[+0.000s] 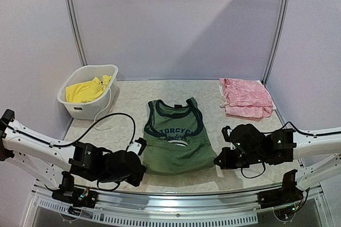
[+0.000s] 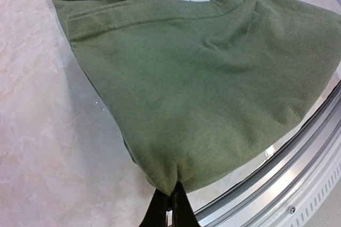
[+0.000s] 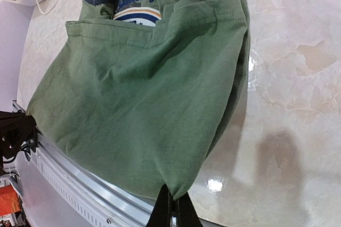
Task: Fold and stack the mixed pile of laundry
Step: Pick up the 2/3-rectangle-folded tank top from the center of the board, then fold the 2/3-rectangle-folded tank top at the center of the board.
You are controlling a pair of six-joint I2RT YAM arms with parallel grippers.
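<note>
The olive-green tank top (image 1: 173,139) lies mid-table, its lower half doubled up so the hem crosses the round graphic (image 1: 178,140). My left gripper (image 1: 143,169) is shut on the near left corner of that fold, seen close in the left wrist view as the tank top (image 2: 202,88) pinched in the left gripper (image 2: 174,194). My right gripper (image 1: 216,162) is shut on the near right corner, where the tank top (image 3: 144,94) meets the right gripper (image 3: 175,195). A pink garment (image 1: 246,98) lies folded at the back right. Yellow shorts (image 1: 85,91) sit in the basket.
The white slotted basket (image 1: 109,70) stands at the back left, with a white cord (image 1: 106,104) trailing from it. A black cable (image 1: 114,116) loops over the table beside the left arm. The metal front rail (image 2: 298,152) runs just in front of both grippers.
</note>
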